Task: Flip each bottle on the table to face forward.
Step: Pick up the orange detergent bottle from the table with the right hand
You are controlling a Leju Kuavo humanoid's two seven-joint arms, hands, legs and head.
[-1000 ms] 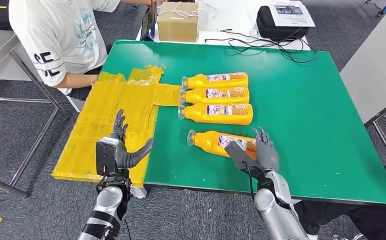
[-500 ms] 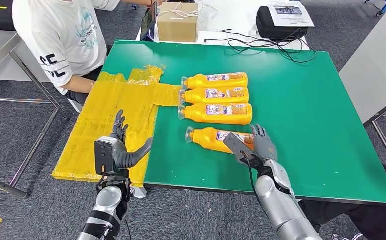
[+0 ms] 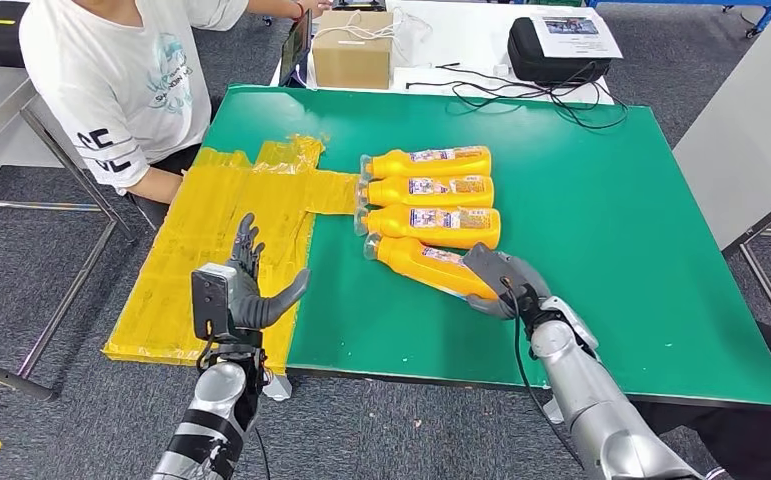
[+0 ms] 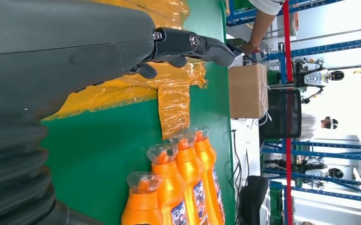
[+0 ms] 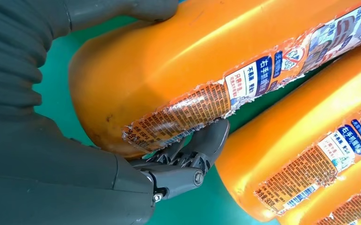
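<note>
The nearest bottle [image 3: 423, 263], mid-frame, is grasped at its base by the right hand [image 3: 501, 282]; rolling it label-forward is judged next. The left hand [image 3: 244, 290] hangs released.

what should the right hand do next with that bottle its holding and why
Probably roll it label-up and swing it parallel. The right hand grips the base of the nearest bottle, which lies angled, its cap against the row of three bottles.

Four orange bottles [image 3: 426, 205] lie capped-left on the green table, the nearest [image 3: 423, 265] angled.
</note>
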